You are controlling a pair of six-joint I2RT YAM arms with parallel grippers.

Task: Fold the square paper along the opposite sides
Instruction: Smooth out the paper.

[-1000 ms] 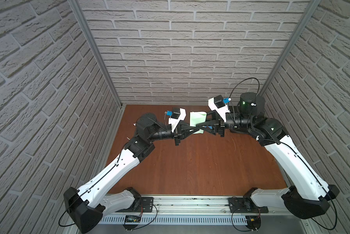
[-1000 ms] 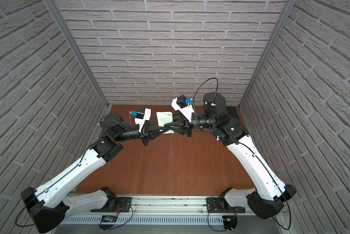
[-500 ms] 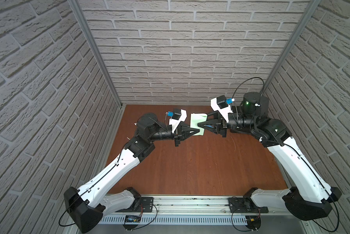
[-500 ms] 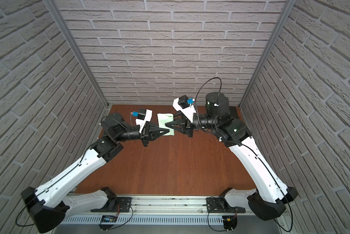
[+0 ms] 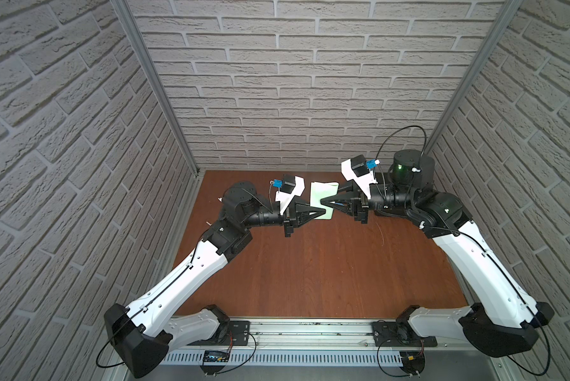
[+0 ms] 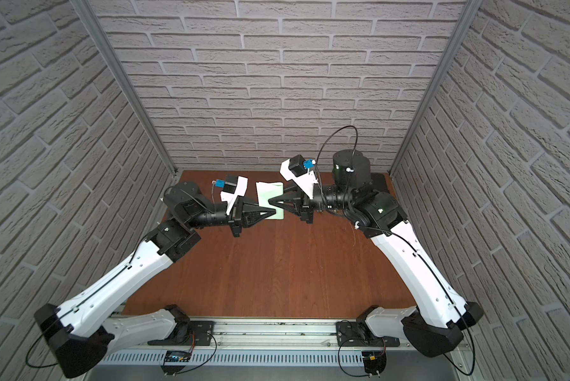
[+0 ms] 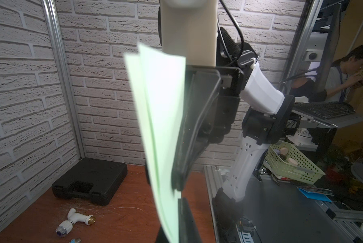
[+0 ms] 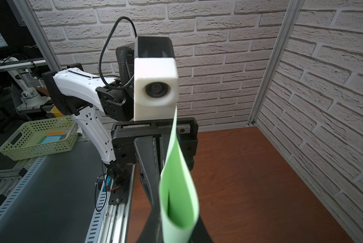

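Your paper (image 5: 323,198) hangs above the table (image 5: 310,270), far end, between left gripper (image 5: 321,211) and right gripper (image 5: 323,200); case (image 7: 90,183) sits in the far right corner.

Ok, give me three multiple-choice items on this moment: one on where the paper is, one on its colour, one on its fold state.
1. Where is the square paper?
A. Flat on the wooden table
B. Up in the air between the two grippers
C. In the yellow-green basket

2. What colour is the paper?
A. Pale mint green
B. Orange
C. White with black print

3. How is the paper shaped now?
A. One flat layer
B. Crumpled into a ball
C. Doubled over into a soft loop, not creased flat

Answers:
1 B: in both top views the left gripper and right gripper meet at the sheet above the table.
2 A: both wrist views show light green.
3 C: the right wrist view shows a rounded bend with a gap between the layers.
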